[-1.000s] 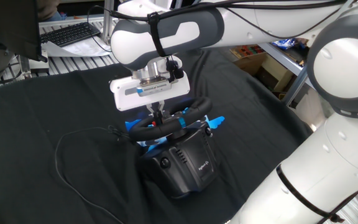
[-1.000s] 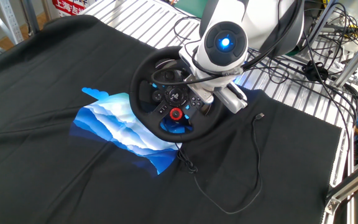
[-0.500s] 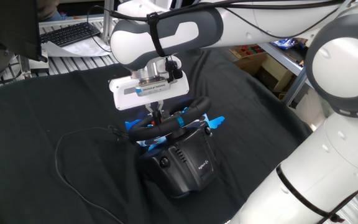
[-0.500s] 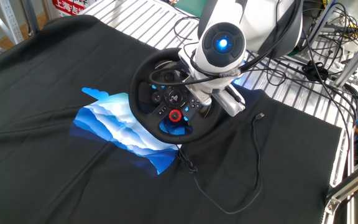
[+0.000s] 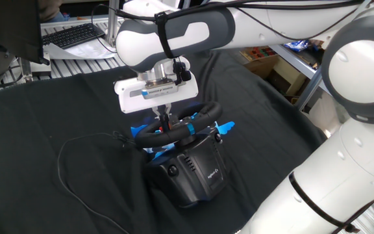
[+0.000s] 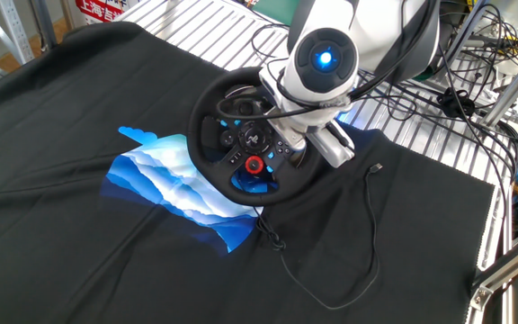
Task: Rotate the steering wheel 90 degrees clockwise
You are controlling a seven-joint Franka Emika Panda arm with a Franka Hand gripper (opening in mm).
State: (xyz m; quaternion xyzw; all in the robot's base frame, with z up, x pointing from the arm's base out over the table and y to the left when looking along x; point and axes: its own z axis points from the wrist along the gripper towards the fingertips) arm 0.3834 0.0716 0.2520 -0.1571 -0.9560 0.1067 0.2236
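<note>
Mid-frame on the desk point(image 5: 31, 117), the fingers point(image 5: 165, 125) are at the top of the wheel point(image 6: 212, 108) rim, whether shut or not I cannot tell, and the turn seems not yet underway; next, sweep clockwise

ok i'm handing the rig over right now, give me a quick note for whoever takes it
Gripper: down on the steering wheel's rim on the side nearest the arm. From these views I cannot tell whether the fingers are closed or whether it is clamped.

Things: the wheel sits on its black base in the middle of the black cloth, beside the blue wave print. A thin cable trails off across the cloth.

Done: the arm has reached the rim.

Left: make sure of the grip on the rim, then turn the wheel 90 degrees clockwise and let go. How far it has turned cannot be judged from this moment.
</note>
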